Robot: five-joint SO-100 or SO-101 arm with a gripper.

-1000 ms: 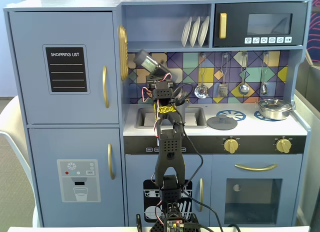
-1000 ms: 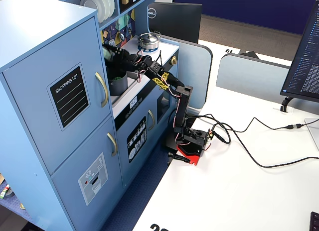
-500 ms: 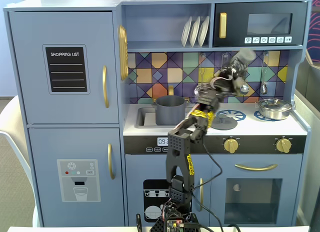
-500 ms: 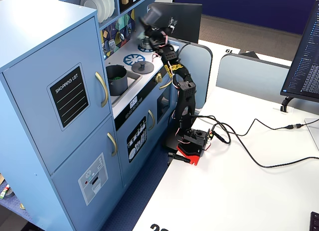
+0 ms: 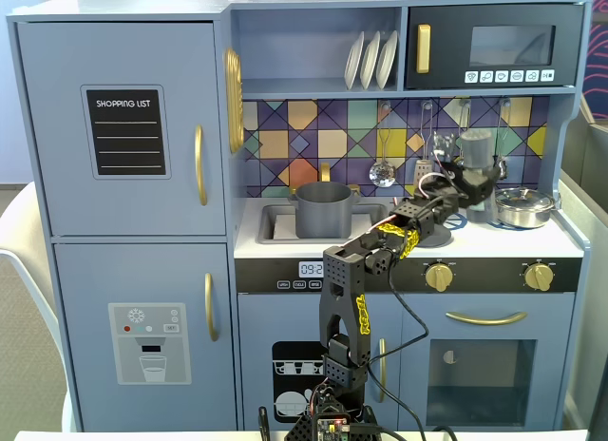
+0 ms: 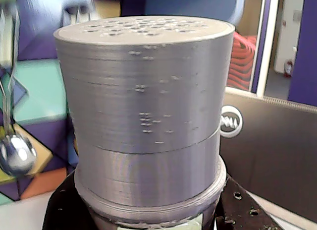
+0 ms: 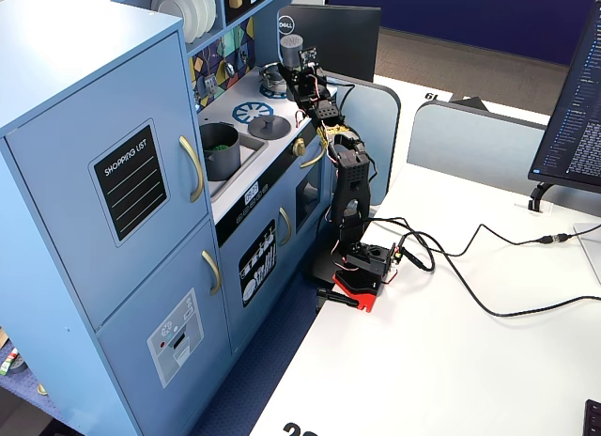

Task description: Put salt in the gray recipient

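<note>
The salt (image 6: 143,81) fills the wrist view: a gray ribbed shaker with a holed cap on top and a strip of pale green label at the bottom edge. My gripper (image 6: 148,217) is shut on its body, with black fingers (image 6: 64,210) on both sides. In both fixed views the salt (image 5: 474,148) (image 7: 291,49) stands upright in the gripper (image 5: 472,182) (image 7: 299,71) over the right part of the stovetop. The gray recipient (image 5: 325,209) (image 7: 219,150), a dark-gray pot, sits in the sink to the left of the gripper, well apart from it.
A shiny steel pan (image 5: 525,206) stands at the right end of the counter. A flat gray lid (image 7: 269,126) with a knob lies on the stovetop. Ladles (image 6: 15,153) hang on the tiled back wall. A Dell monitor (image 7: 329,32) stands behind the kitchen.
</note>
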